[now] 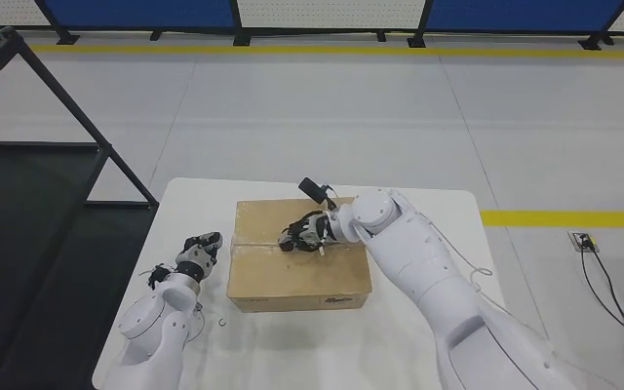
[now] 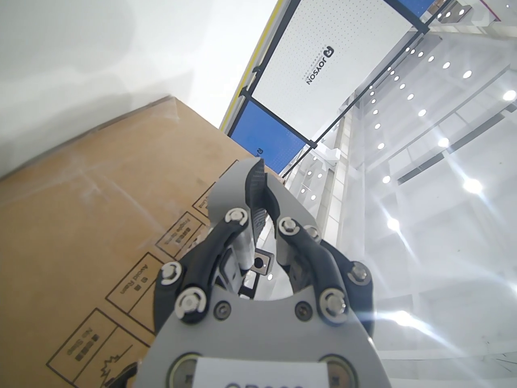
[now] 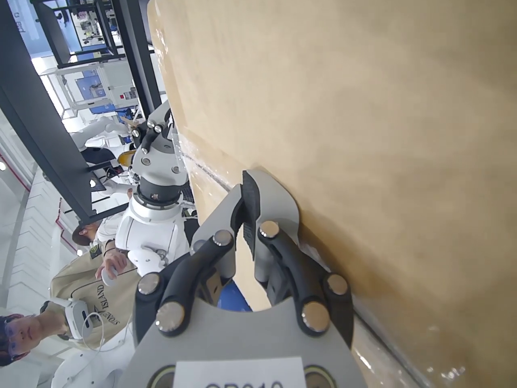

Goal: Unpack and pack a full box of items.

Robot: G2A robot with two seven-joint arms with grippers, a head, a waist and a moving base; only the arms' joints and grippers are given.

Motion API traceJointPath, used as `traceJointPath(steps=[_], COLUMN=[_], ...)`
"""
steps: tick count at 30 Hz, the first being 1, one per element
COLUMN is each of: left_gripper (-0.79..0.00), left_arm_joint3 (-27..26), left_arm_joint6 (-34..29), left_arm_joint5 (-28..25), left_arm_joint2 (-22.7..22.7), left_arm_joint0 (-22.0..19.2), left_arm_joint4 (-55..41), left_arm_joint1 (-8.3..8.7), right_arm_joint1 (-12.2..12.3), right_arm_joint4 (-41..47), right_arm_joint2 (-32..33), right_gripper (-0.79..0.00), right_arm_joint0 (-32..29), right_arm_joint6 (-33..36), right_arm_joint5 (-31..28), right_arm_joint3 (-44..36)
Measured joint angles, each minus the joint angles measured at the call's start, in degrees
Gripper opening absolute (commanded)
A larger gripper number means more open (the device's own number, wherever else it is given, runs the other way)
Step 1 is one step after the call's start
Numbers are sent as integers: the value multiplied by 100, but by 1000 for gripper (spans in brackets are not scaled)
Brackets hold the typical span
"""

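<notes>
the box sits shut in the middle of the table, with a taped seam running across its top. the right gripper lies low over the top by the seam, its fingers pressed together with nothing between them. the left gripper sits just beside the box's left wall, its fingers likewise pinched together and empty.

Handling marks with small captions printed on box side; logo wording on white perforated panel.
</notes>
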Motion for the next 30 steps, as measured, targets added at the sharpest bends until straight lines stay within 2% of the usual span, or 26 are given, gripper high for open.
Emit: traceJointPath(steps=[5,10,14,20,24,30], left_gripper=[-785,-785,-785,-785,-785,-785], left_arm_joint3=[-4,-24,-36,-37,-47,-61], left_arm_joint6=[26,50,51,67,59,49], left_arm_joint5=[4,25,23,22,39,36], left_arm_joint2=[2,48,60,66,67,61], left_arm_joint0=[-7,-36,-40,-31,-32,-27], left_arm_joint4=[-4,23,29,33,41,38], left_arm_joint1=[-1,-6,-8,-10,-10,-10], right_arm_joint1=[236,501,742,1196,1475,1744], right_arm_joint4=[-5,-244,-520,-926,-1409,-1893], right_arm_joint2=[187,345,506,1027,1417,1942], right_gripper=[-785,-785,-785,-785,-785,-785], right_arm_joint0=[-164,-438,-748,-1543,-2174,-2893], right_arm_joint6=[127,46,75,248,244,190], right_arm_joint5=[-164,108,567,1134,1811,2732], right_arm_joint3=[-303,-945,-1691,-3304,-4548,-5826])
